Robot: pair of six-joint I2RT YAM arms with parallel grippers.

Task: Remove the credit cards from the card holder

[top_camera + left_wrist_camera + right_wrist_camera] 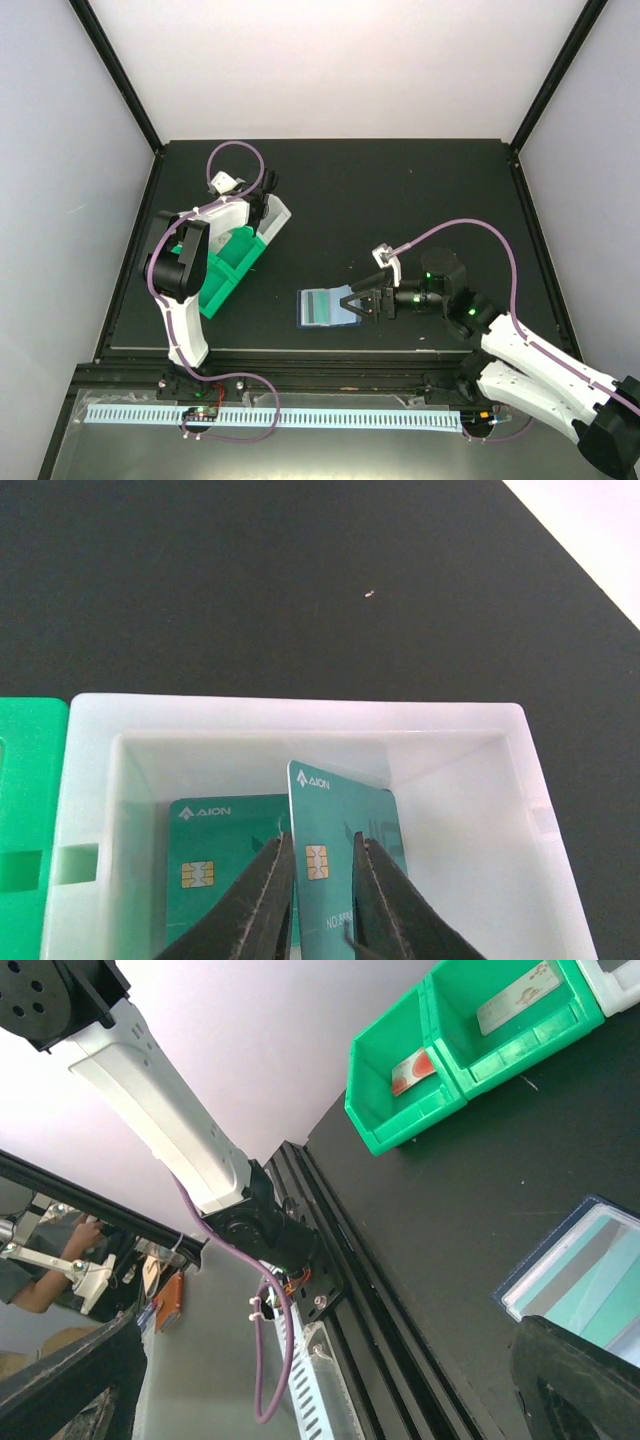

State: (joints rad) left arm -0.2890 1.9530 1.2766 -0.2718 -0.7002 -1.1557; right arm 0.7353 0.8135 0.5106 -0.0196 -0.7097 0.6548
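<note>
Readable text: both cards in the white bin [300,712] carry an "AION" logo and a gold chip. The upright card [345,815] also shows "NO." and digits I can't make out. It is teal and tilted, its face toward the left wrist camera. The flat card [220,845] lies on the bin floor just left of it.

My left gripper [322,838] is down in that bin, fingers a narrow gap apart, the upright card's chip showing through the gap. I cannot tell if they pinch it, because the lower edge is hidden.

The card holder [322,307] lies open on the black table [400,200] near its front edge, pale blue pockets up. My right gripper [347,304] sits at its right edge with jaws spread wide; I can't tell if they touch it.

Room: the table's centre and back are bare. The green bin [225,275] touches the white bin on the left side, near the table's left edge.

Only the right wrist view clearly shows what's in the green bin: a red-and-white card [410,1068] in one compartment and a pale card [515,995] in the next. It also shows the holder's navy rim. Only the left wrist view gives the logos.
</note>
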